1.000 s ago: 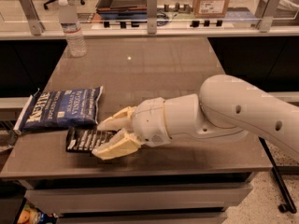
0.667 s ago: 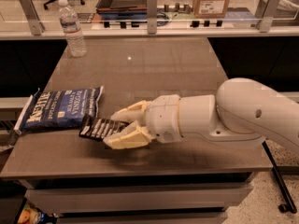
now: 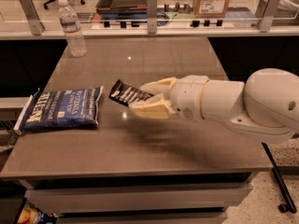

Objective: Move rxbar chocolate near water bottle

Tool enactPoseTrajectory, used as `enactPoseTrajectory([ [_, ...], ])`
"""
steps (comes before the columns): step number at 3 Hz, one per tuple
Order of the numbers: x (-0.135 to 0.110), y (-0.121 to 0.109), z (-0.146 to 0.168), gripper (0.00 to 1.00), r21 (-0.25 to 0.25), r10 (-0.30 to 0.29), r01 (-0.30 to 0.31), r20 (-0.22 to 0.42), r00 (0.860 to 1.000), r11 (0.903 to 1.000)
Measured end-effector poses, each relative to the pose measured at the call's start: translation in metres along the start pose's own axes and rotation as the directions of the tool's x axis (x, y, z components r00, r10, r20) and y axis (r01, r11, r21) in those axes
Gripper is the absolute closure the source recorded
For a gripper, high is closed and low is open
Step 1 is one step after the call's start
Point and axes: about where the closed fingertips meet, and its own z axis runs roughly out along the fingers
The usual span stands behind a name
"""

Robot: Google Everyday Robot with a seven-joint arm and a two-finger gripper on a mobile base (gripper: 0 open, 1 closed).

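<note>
Jaws over table (image 3: 154,59) clamp rxbar chocolate (image 3: 125,93), long axis pointing left.

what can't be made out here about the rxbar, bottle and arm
Camera view only:
- rxbar chocolate: its right end is hidden inside the gripper, which is shut on it over the table's middle; its white text is too small to read.
- water bottle, far left corner: label print too small to read.
- robot arm: cut off by the right edge.
</note>
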Motion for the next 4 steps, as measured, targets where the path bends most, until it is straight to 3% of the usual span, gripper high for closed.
enactPoseTrajectory([
  [1,-0.013,-0.049,-0.006,1.0,0.063,0.006,-0.005,-0.021,1.0,0.998],
  [2,-0.024,-0.101,0.014,1.0,0.098,0.022,-0.012,-0.102,0.995,0.9951],
  [4,-0.033,-0.103,0.02,1.0,0.093,0.001,0.009,-0.105,0.994,0.9956],
])
